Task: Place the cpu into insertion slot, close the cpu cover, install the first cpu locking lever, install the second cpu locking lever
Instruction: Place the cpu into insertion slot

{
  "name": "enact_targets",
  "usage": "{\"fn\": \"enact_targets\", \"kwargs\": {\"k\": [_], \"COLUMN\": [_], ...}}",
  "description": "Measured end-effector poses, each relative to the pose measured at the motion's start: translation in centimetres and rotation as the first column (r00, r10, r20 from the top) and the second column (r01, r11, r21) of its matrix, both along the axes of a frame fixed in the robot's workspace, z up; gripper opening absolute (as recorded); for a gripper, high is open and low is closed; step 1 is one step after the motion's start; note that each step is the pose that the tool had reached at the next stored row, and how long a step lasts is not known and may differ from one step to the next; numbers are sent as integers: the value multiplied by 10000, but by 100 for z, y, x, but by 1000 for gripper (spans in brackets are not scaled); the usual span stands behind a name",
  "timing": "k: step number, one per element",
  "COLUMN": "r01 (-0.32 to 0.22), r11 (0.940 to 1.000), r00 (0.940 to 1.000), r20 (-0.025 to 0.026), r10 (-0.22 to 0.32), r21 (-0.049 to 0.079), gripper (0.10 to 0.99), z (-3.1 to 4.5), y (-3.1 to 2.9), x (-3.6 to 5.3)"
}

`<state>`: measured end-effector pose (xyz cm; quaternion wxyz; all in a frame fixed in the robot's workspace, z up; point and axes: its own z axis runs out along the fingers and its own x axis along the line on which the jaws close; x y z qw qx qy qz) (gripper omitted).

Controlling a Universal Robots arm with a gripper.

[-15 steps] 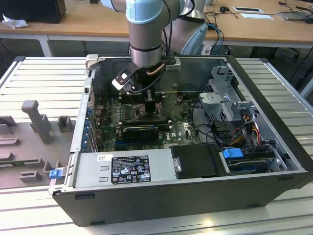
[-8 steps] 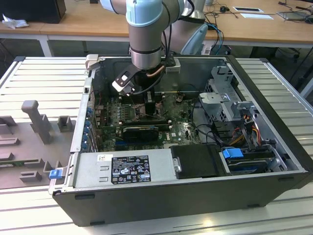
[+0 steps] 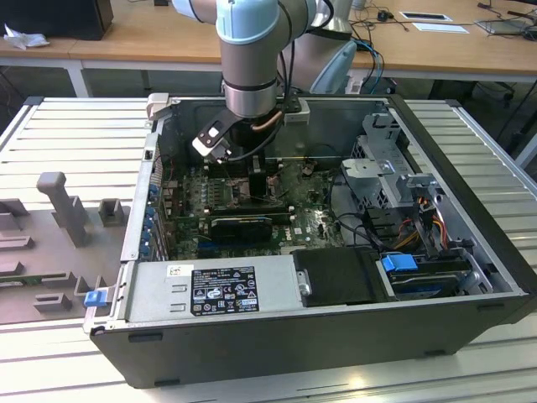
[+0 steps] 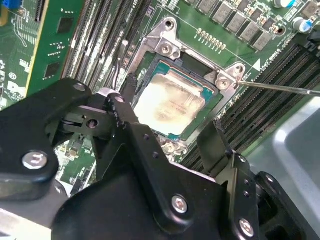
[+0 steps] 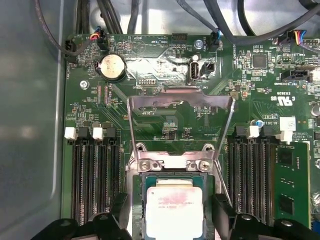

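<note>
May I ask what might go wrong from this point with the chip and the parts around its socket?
1. The gripper straddles the cpu, which lies in the insertion slot; a sideways drift could nudge the chip askew.
2. The cpu cover appears to stand raised beside the socket, so a finger might catch it.
3. A thin lever rod juts out unlatched and could snag.

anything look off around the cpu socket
The cpu lies square in the insertion slot, but its metal face carries a patchy brownish smudge. The cpu cover stands raised, not closed. Nothing looks bent.
</note>
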<state>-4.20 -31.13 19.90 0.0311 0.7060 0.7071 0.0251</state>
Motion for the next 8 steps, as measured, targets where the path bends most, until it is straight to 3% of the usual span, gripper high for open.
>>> {"fn": "enact_targets", "kwargs": {"k": [5, 8], "r01": [0, 0], "r11": [10000, 10000], "r00": [10000, 10000], "r20": [-1, 0], "r10": [0, 0], "r21": [-1, 1], "gripper": [741, 608], "z": [82, 97], "y": [0, 0], "x": [0, 0]}}
